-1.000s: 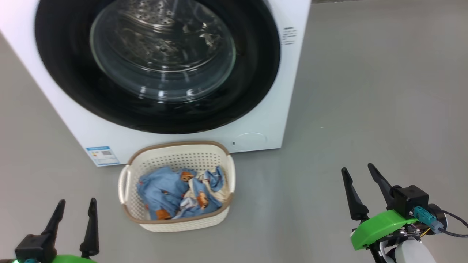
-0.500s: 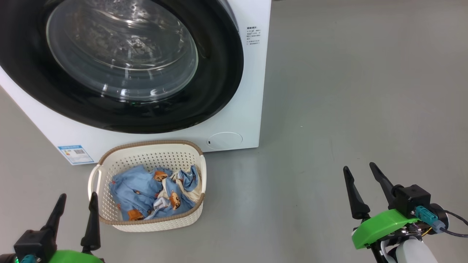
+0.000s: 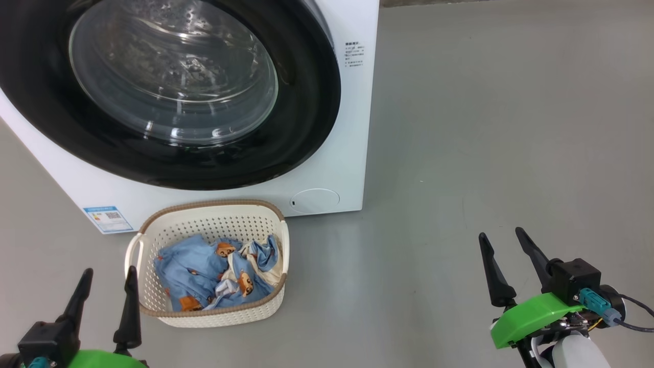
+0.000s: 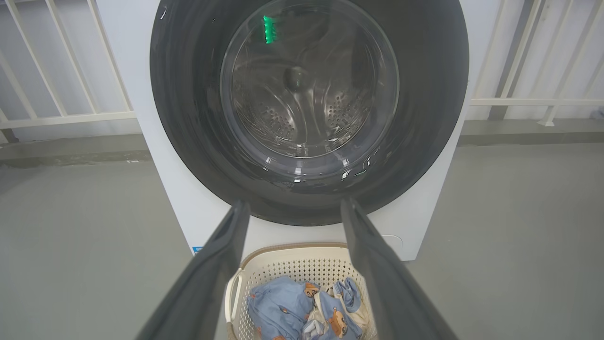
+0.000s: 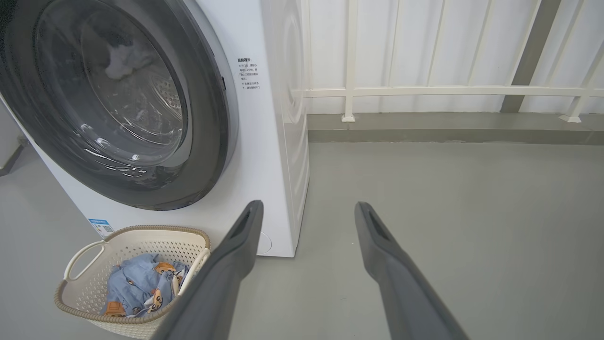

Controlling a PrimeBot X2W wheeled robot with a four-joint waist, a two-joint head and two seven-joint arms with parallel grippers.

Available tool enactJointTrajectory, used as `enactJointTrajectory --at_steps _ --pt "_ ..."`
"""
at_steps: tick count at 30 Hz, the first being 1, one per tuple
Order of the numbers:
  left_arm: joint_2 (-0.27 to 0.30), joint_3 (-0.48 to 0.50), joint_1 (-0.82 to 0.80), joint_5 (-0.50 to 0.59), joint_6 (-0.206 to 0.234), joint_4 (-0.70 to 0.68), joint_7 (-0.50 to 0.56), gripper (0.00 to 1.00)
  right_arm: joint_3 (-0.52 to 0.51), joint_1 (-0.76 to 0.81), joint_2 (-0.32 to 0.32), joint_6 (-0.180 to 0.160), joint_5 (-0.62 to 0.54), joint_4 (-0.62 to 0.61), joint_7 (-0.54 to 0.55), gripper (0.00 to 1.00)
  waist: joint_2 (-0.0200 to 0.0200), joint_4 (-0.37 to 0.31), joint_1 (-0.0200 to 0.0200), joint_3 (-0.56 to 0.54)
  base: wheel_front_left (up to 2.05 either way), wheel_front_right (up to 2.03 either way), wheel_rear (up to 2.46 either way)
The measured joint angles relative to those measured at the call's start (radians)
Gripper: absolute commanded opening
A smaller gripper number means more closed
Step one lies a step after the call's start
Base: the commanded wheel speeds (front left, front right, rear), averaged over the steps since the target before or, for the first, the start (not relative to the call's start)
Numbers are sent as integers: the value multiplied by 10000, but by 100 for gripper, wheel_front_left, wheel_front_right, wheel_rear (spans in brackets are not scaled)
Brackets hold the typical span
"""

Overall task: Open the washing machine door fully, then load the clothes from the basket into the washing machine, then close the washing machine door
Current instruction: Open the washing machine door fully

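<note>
basket (image 3: 212, 225) holding clothes (image 3: 204, 273) (crumpled), door (image 3: 306, 128) slightly ajar

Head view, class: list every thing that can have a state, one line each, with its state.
washing machine door: slightly ajar.
basket: upright on the floor, loaded.
clothes: crumpled inside it.
left end effector: open, empty.
right end effector: open, empty.
</note>
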Motion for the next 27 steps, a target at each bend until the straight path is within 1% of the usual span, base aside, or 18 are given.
enactJointTrajectory --at_steps 16,23,27 --pt "-27 -132 35 -75 0 -201 0 100 -136 -38 4 0 50 -48 0 100 0 175 0 28 0 0 0" --pt "-79 -324 56 -102 0 -228 0 100 -171 -921 -12 0 328 -146 0 100 0 351 0 128 0 0 0" --pt "-146 -424 58 -123 0 -232 0 100 -130 -1487 -178 0 366 -171 0 100 0 485 0 222 0 0 0"
